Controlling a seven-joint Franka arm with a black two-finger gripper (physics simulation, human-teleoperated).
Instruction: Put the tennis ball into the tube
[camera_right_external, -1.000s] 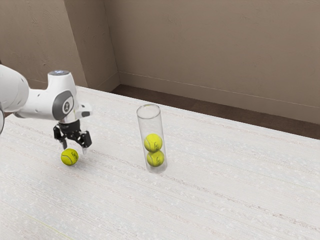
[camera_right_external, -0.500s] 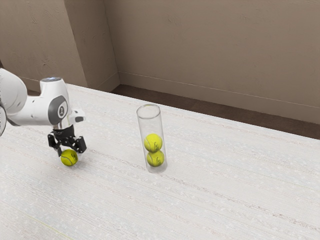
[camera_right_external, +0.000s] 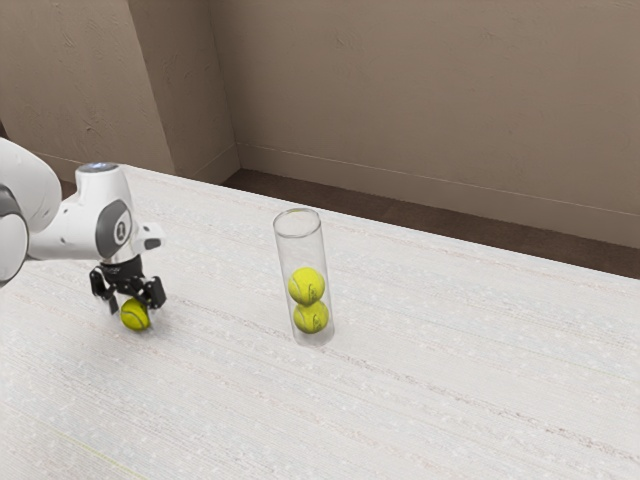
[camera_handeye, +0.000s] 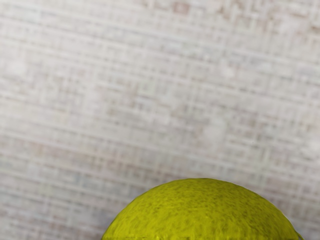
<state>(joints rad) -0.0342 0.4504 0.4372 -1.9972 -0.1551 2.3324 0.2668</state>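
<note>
Robot's black fingers parted wider than the tennis ball between them — no grip on it, ball on the pale worktop, clear tube standing well apart, two stacked balls inside

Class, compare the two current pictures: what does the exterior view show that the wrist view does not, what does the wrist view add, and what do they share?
Exterior view: the clear tube with two tennis balls stacked inside, the robot arm, its gripper, the wall and the brown floor.
Wrist view: fine dark speckling, close up, on the loose tennis ball.
Both: that loose ball and the pale tabletop.
</note>
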